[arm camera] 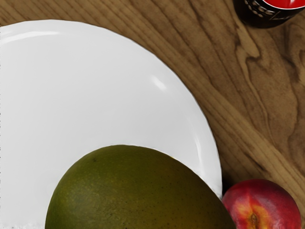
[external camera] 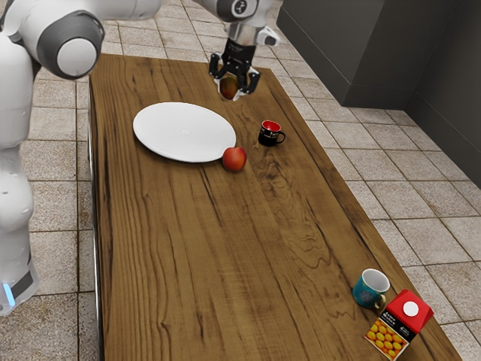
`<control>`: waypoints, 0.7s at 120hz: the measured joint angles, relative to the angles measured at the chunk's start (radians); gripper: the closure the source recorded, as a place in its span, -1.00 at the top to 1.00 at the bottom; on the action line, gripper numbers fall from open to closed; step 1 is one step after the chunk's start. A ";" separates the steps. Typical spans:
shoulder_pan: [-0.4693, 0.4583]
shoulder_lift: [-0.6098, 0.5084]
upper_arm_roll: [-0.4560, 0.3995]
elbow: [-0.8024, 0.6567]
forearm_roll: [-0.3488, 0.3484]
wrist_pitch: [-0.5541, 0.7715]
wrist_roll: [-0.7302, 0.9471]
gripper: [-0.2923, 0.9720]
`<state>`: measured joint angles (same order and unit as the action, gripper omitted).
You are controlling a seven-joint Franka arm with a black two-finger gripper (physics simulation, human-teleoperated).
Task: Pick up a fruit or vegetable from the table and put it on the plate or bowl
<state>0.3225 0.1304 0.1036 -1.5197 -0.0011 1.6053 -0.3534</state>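
Note:
My gripper (external camera: 231, 85) hangs in the air above the far part of the wooden table, shut on a green-and-red mango (external camera: 228, 89). The same mango (arm camera: 138, 191) looms large just under my hand in the wrist view. Below it lies a white plate (external camera: 184, 131), wide and shallow, whose rim (arm camera: 200, 129) curves past the mango. A red peach (external camera: 234, 159) rests on the table touching the plate's near edge, and it appears beside the mango (arm camera: 262, 205) in the wrist view.
A black mug with a red inside (external camera: 270, 133) stands to the exterior view's right of the plate. A teal mug (external camera: 371, 289) and a red-topped juice carton (external camera: 398, 324) sit near the table's front right corner. The table's edge runs along the left.

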 joint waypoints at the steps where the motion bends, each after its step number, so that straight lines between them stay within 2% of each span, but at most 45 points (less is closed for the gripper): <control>1: 0.000 -0.003 0.000 -0.004 0.000 0.001 0.000 -0.11; 18: -0.001 -0.026 0.000 -0.036 0.000 0.010 0.006 -0.11; 30: 0.000 -0.028 0.000 -0.039 0.000 0.012 0.011 0.22; 45: 0.000 -0.032 0.001 -0.039 0.000 0.011 0.017 0.41; 74: 0.005 -0.033 0.000 -0.024 0.001 0.015 0.040 0.51; 84: 0.028 -0.032 -0.077 0.028 0.003 0.013 0.048 0.53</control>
<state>0.3507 0.0987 0.0264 -1.4918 0.0015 1.6180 -0.3057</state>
